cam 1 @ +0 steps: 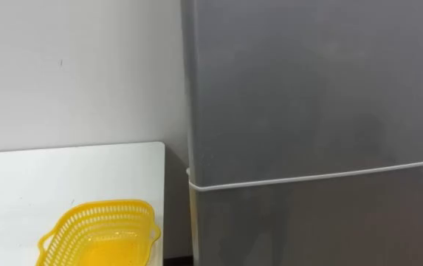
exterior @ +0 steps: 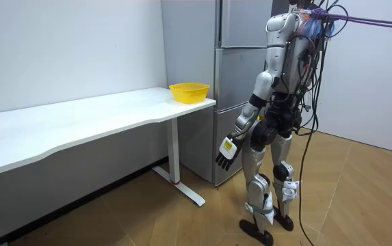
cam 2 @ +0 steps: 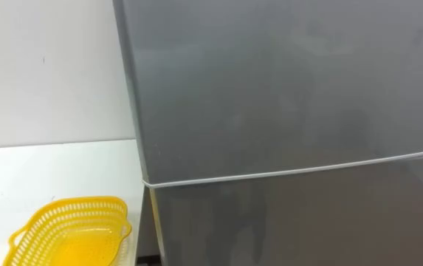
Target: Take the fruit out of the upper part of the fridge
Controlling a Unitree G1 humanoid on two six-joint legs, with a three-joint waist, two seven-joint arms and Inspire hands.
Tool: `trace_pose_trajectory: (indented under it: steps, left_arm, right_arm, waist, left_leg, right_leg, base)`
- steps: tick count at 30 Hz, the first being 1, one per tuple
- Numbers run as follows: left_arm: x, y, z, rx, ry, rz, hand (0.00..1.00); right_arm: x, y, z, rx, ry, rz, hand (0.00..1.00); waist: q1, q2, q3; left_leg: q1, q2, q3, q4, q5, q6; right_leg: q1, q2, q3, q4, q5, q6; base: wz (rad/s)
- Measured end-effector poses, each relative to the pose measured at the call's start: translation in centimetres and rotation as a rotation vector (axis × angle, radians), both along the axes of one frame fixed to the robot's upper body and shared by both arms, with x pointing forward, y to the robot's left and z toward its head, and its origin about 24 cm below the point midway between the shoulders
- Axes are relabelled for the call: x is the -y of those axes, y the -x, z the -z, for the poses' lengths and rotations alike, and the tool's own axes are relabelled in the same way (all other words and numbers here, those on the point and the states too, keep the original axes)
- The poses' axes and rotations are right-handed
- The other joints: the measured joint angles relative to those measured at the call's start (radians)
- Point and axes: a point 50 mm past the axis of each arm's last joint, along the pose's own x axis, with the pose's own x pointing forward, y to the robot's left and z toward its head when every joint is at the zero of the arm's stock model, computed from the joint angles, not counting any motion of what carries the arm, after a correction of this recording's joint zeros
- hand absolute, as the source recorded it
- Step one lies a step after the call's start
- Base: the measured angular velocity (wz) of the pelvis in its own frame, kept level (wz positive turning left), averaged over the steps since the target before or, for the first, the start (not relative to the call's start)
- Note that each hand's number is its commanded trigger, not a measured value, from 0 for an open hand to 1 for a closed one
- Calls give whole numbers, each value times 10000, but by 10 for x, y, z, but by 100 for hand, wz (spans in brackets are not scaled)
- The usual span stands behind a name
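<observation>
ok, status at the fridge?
Left hand open, hanging at side. Fridge doors shut, nothing out yet. Yellow basket empty on white table, left of fridge. Doors unobstructed.

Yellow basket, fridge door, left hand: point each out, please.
yellow basket (cam 1: pixel 108 205): left eye view, far rim.
fridge door (cam 1: pixel 314 89): left eye view, panel's middle.
left hand (exterior: pixel 226 152): room view, back of hand.

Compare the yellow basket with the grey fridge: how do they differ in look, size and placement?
The basket is bright yellow; the fridge is plain grey. The basket's walls are open mesh; the fridge's front is smooth and solid. The basket sits small on the white table; the fridge towers beside it. Both stand upright.
</observation>
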Motion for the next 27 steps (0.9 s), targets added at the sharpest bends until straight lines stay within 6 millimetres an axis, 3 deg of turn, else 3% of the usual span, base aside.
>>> trace_pose_trajectory:
  steps: [20, 26, 27]
  left_arm:
    - [-2, 2, 0, -113, -240, -202, 0]
    - [-3, 6, 1, -202, -240, -1002, 0]
    - [-4, 9, 2, -245, -160, -1382, 0]
  right_arm:
    - [1, 2, 0, 20, 29, 153, 0]
    - [3, 5, 0, -32, 156, 411, 0]
    - [4, 7, 0, -55, 151, 486, 0]
  waist:
    - [-22, 88, -8]
    - [1, 157, -35]
    - [18, 112, -9]
  left_leg:
    - [-30, 1, -18, 17, -1, -2]
    - [-14, 3, -62, 40, -1, -2]
    - [7, 4, -61, 38, -1, -2]
  right_leg:
    - [-9, -1, -65, -1, 1, 1]
    - [22, -6, -128, -7, 0, 1]
    - [46, -5, -132, -22, 0, 1]
  base:
    - [0]
    - [0]
    - [0]
